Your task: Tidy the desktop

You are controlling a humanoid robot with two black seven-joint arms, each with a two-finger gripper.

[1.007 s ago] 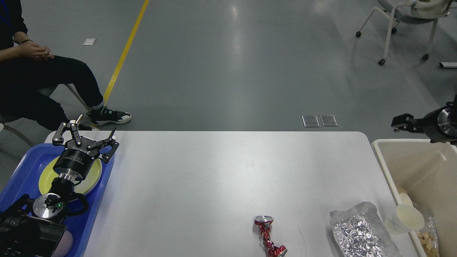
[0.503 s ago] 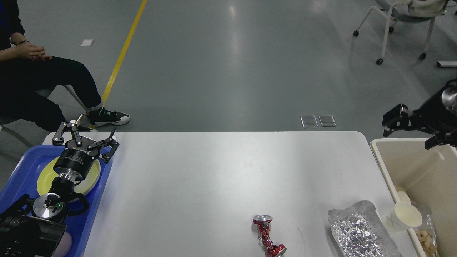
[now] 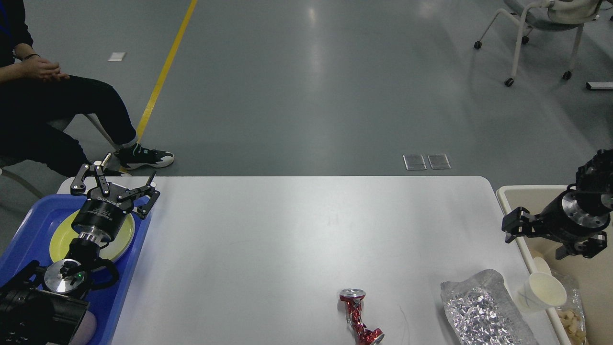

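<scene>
The left gripper hangs with its fingers spread wide apart and nothing between them, above the far end of a blue tray that holds a yellow-green plate. The right gripper is dark and seen over the left rim of a beige bin, its fingers spread wide apart with nothing between them. The desktop fills the middle between tray and bin. Near its front edge lie a crushed red can and, to the right, a silver foil bag. A white paper cup sits tilted at the bin's near left rim.
</scene>
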